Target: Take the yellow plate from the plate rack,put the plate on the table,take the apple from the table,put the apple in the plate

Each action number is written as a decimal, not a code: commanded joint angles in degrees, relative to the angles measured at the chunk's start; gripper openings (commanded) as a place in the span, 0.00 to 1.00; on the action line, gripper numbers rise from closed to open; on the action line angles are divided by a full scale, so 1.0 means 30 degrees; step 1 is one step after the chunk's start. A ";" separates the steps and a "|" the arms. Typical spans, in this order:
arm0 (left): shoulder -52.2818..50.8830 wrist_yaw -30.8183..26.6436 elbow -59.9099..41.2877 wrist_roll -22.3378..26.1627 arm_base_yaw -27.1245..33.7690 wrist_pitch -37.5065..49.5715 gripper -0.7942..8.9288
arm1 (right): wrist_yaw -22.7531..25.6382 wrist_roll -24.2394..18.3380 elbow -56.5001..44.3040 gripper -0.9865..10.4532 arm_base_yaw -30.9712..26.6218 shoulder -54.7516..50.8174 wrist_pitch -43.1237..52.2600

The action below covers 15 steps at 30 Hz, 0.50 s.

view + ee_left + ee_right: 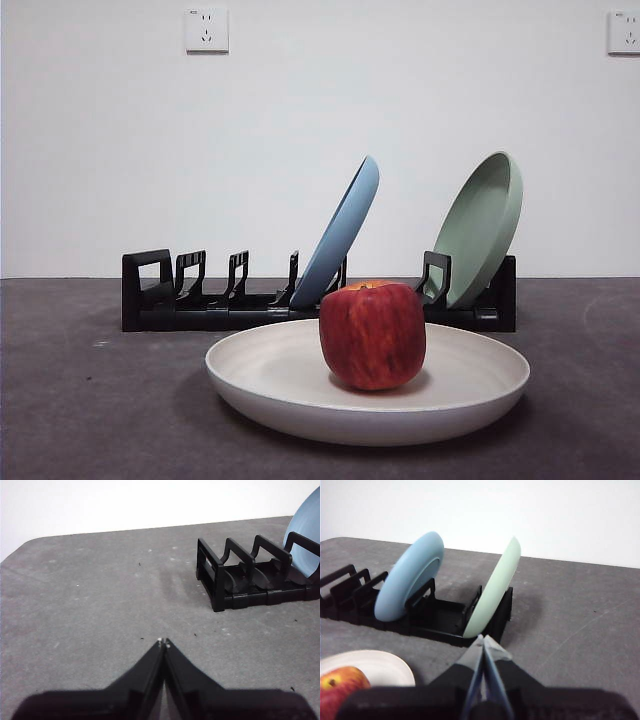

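Observation:
The yellow plate [300, 385] lies flat on the dark grey table [90, 400], in front of the black plate rack [200, 300]. The red apple [372, 335] stands upright in the middle of the plate. In the right wrist view the plate [380, 666] and the apple [340, 690] show at a corner. My right gripper [483, 639] is shut and empty, raised on the rack's right side. My left gripper [163, 642] is shut and empty over bare table [90, 605] off the rack's left end [220, 580]. Neither gripper shows in the front view.
A light blue plate [345, 230] leans in the rack's middle slots and a sage green plate [485, 225] leans at its right end. The rack's left slots stand empty. A white wall [300, 120] with two sockets is behind the table.

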 commanded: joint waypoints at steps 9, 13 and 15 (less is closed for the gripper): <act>-0.0051 -0.0022 -0.0270 -0.0124 0.0029 0.0044 0.08 | -0.0029 0.0131 -0.4131 0.09 -0.0015 -0.3949 0.0590; -0.0051 -0.0022 -0.0270 -0.0124 0.0036 0.0036 0.08 | 0.0036 0.0525 -0.4874 0.09 -0.0007 -0.4692 0.0612; -0.0051 -0.0022 -0.0270 -0.0124 0.0029 0.0044 0.08 | 0.0058 0.0656 -0.5020 0.09 -0.0007 -0.4692 0.0474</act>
